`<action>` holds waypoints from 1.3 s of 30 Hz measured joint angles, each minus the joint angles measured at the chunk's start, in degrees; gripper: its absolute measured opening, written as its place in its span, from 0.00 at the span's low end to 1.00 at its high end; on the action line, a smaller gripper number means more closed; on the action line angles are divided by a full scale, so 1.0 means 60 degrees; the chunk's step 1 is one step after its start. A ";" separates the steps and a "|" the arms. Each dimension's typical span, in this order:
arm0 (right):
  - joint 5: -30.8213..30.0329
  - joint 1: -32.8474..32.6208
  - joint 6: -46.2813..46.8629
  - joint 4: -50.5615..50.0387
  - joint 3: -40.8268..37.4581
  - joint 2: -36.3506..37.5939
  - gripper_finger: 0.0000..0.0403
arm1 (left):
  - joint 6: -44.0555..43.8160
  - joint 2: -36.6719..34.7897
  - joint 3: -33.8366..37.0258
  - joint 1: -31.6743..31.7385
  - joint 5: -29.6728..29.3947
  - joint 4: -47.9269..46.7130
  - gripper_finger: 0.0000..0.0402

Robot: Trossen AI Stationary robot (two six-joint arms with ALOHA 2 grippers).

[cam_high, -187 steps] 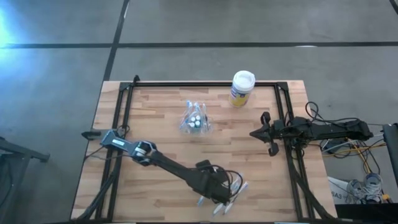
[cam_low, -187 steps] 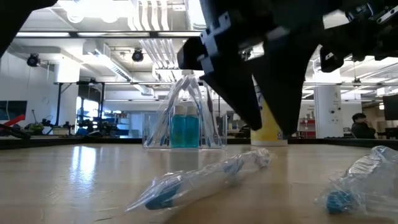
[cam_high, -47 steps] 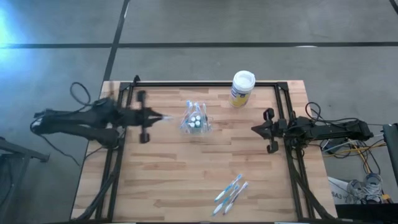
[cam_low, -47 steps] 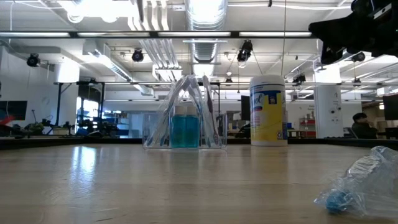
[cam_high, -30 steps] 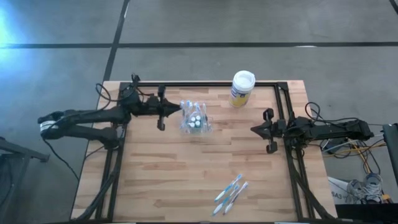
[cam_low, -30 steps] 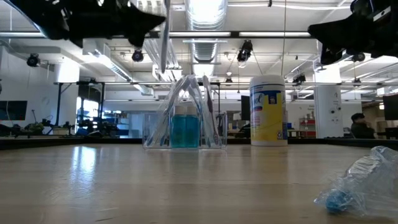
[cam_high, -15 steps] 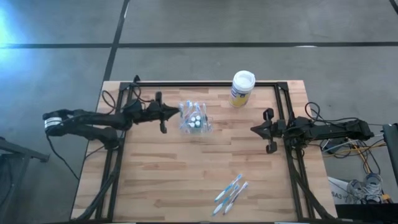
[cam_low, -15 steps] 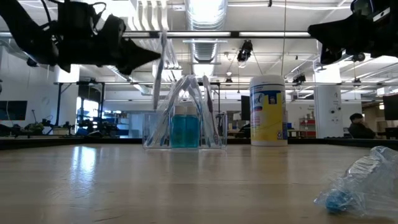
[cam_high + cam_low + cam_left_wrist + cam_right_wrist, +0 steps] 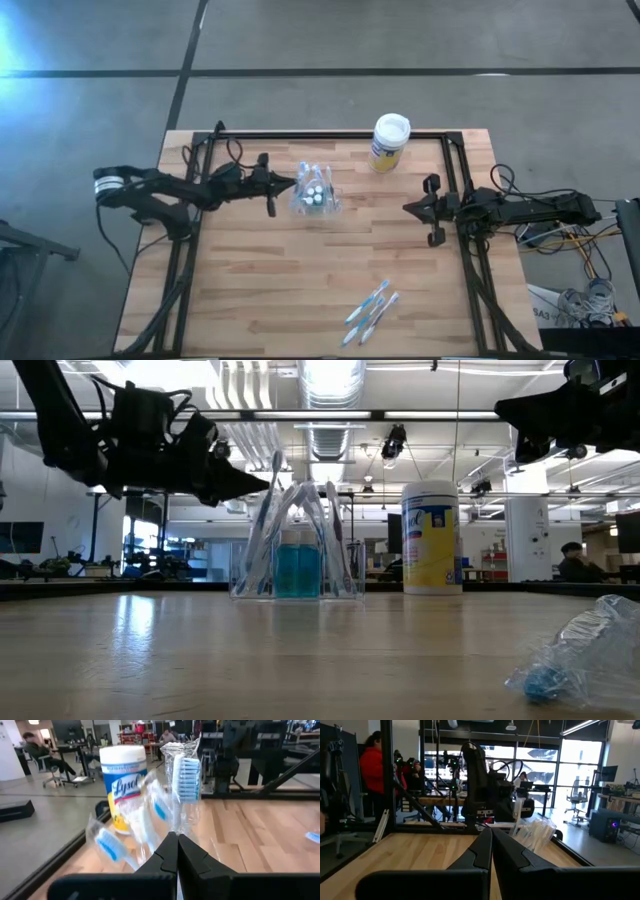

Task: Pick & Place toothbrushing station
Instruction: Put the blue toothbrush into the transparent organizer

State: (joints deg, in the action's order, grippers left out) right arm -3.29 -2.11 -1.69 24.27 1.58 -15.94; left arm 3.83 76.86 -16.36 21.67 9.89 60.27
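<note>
Slimly, wrapped toothbrush (image 9: 184, 790) meets clear plastic holder (image 9: 297, 545).

Robotics lab / open workshop: beyond the wooden table (image 9: 300, 270), ceiling w/ exposed ducts (image 9: 330, 400) & strip lights, desks w/ monitors, office chairs (image 9: 577, 800), people seated at workstations (image 9: 37, 750), concrete floor around.

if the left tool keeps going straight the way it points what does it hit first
Probably the clear holder: the left tool, shut on a wrapped toothbrush, points right at it; the canister stands farther back.
</note>
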 joint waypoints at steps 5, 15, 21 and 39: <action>-0.0004 0.0000 0.0000 0.0000 0.0000 0.0004 0.02 | 0.0012 0.0529 -0.0052 0.0000 -0.0096 0.0089 0.00; -0.0008 0.0000 0.0015 0.0001 0.0000 0.0004 0.02 | 0.0012 0.1341 -0.0087 0.0000 -0.0168 0.0292 0.00; -0.0007 0.0000 0.0029 0.0004 0.0000 0.0004 0.02 | 0.0008 0.1435 -0.0073 0.0000 -0.0172 0.0342 0.00; -0.0004 0.0000 0.0032 0.0000 0.0000 0.0004 0.02 | -0.0655 0.1024 -0.0039 0.0000 -0.0386 0.0285 0.32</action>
State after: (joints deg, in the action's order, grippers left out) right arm -3.31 -2.11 -1.50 24.27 1.58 -15.92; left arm -0.10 83.01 -16.60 21.67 7.57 61.98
